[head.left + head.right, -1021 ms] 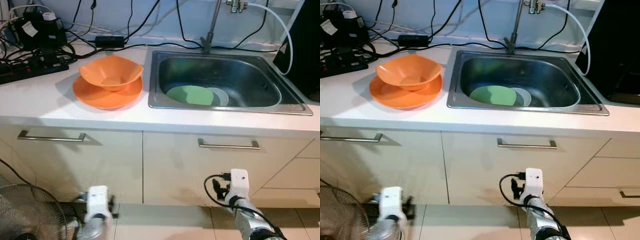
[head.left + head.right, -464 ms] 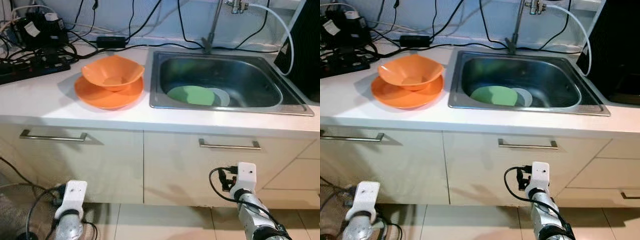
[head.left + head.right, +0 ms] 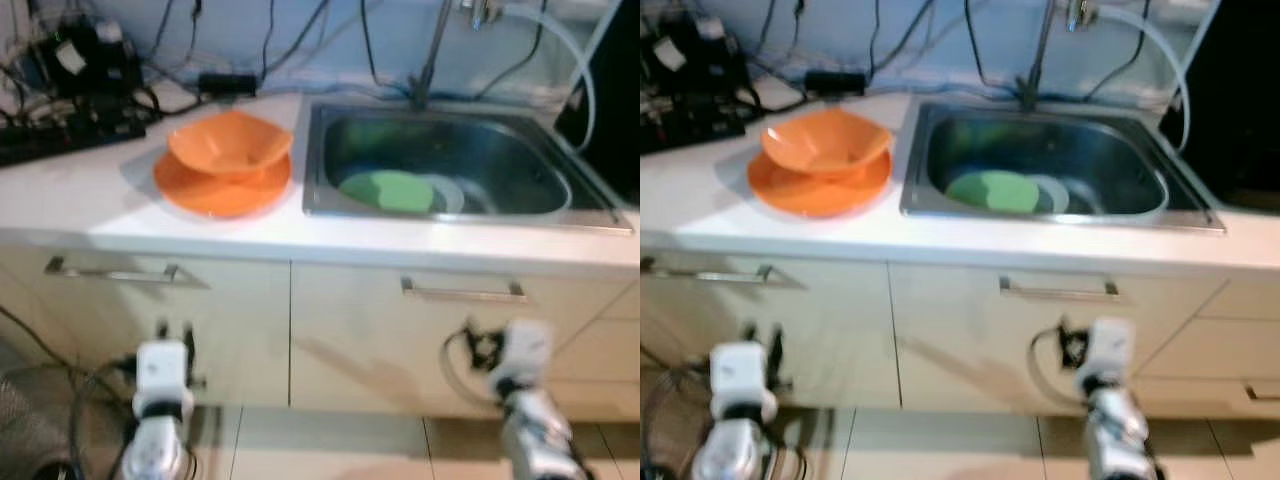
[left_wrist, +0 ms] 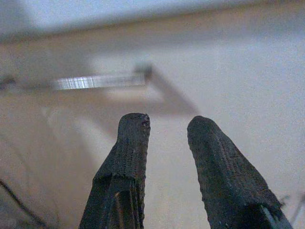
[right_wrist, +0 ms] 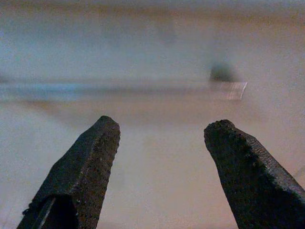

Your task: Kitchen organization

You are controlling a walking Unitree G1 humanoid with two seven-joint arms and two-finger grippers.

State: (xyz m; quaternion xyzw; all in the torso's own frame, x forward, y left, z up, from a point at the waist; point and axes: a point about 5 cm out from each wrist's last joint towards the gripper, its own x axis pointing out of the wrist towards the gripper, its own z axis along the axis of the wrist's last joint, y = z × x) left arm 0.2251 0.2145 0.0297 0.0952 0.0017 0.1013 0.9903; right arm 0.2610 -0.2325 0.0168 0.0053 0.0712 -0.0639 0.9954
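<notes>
An orange bowl (image 3: 230, 143) rests inside an orange plate (image 3: 215, 192) on the white counter (image 3: 90, 205). In the steel sink (image 3: 312, 205) lies a green plate (image 3: 388, 189) overlapping a pale round dish (image 3: 450, 192). Both arms are low, in front of the cabinet fronts. My left gripper (image 4: 167, 124) is open and empty, facing the left drawer handle (image 4: 97, 81). My right gripper (image 5: 164, 129) is wide open and empty, facing the right drawer handle (image 5: 143, 88). The left arm (image 3: 162, 368) and right arm (image 3: 522, 352) stand below the handles.
A power strip with tangled cables (image 3: 70, 140) sits at the counter's back left. The faucet (image 3: 430, 60) rises behind the sink. A dark appliance (image 3: 620, 100) stands at the right. A fan grille (image 3: 25, 440) is on the floor at the left.
Both arms have risen toward the drawer handles; the right one has also moved right. The picture is now blurred and slightly shifted from camera motion.
</notes>
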